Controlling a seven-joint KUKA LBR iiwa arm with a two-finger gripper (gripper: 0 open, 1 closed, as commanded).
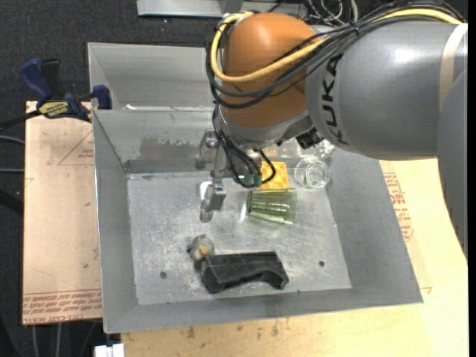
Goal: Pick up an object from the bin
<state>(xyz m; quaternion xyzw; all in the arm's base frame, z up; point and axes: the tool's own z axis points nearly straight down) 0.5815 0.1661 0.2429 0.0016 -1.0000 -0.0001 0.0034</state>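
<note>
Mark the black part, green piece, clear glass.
black part (242, 271): camera view, middle of its body.
green piece (272, 205): camera view, its top face.
clear glass (313, 174): camera view, inside its rim.

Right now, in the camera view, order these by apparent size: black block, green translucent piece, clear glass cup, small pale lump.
1. black block
2. and 3. green translucent piece and clear glass cup: similar in size, and the cup is partly hidden, so unranked
4. small pale lump
</note>
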